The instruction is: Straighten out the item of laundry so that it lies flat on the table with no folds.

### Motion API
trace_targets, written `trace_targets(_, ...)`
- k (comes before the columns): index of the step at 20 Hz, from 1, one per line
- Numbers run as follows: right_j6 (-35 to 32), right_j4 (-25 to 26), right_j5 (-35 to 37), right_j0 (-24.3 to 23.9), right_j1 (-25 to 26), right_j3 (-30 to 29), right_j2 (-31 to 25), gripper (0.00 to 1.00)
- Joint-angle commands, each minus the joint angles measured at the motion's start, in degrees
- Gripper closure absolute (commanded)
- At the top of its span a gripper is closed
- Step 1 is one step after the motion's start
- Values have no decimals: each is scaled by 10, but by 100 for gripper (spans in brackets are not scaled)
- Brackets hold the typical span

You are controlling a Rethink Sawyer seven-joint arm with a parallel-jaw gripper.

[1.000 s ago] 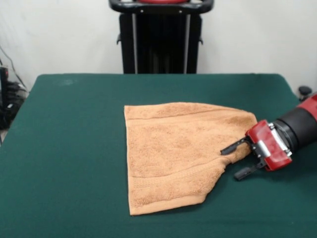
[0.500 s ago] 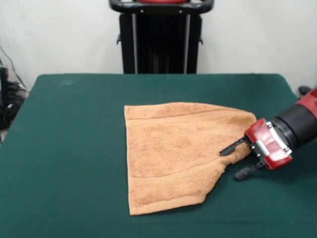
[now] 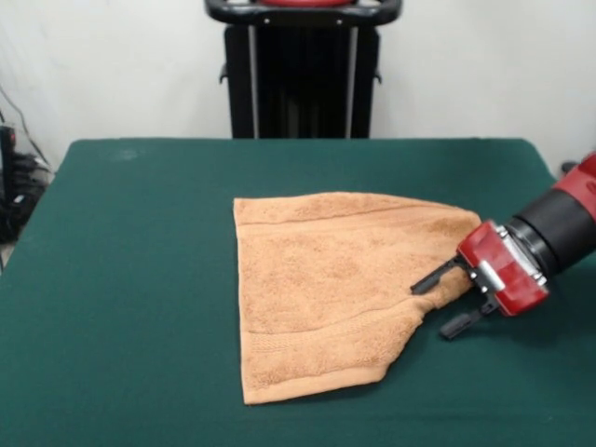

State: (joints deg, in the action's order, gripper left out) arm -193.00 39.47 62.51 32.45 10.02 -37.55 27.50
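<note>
Towel lies on tabletop, one edge folded under. Gripper set at that edge, fingers spread astride fold, likely positioned for pinching.

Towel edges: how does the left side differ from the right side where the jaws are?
On the towel, the left edge runs straight and lies flat; the right edge is folded in and slants, narrowing the towel toward the near end. The left edge is free; the right edge sits between the open jaws of the gripper. Both rest on the table.
</note>
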Motion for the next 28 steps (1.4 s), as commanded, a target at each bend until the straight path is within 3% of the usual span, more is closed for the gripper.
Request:
trace_targets(1, 167, -21, -247, -22, 26, -125, -163, 0)
trace_targets(4, 177, -7, -336, -45, -12, -178, -176, 0)
trace_targets(8, 123, 25, -478, -70, -46, -227, -179, 0)
trace_targets(9, 96, 33, -542, -80, -51, -238, -179, 0)
trace_targets(11, 171, 47, -575, -150, -93, -285, -250, 0)
trace_targets(14, 317, 70, -523, -274, -163, -363, -376, 0)
trace_targets(17, 421, 72, -463, -377, -214, -427, -465, 0)
trace_targets(22, 541, 53, -384, -485, -262, -479, -535, 0)
trace_targets(28, 632, 44, -346, -583, -279, -510, -589, 0)
